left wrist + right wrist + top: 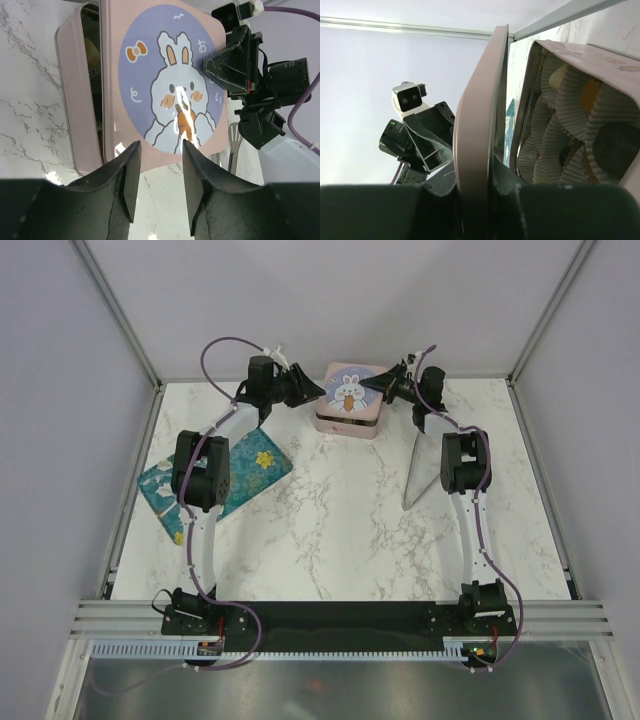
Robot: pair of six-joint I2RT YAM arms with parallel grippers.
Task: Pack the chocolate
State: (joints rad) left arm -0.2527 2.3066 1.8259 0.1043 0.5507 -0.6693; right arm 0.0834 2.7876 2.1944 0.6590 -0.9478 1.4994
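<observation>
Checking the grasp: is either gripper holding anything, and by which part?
Right gripper pinches the pink tin lid by its side rim. Left gripper stands open near the lid's opposite edge, holding nothing.

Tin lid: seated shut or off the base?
Off, not seated: the right tool holds the lid apart from the base, paper cups showing in the gap.
</observation>
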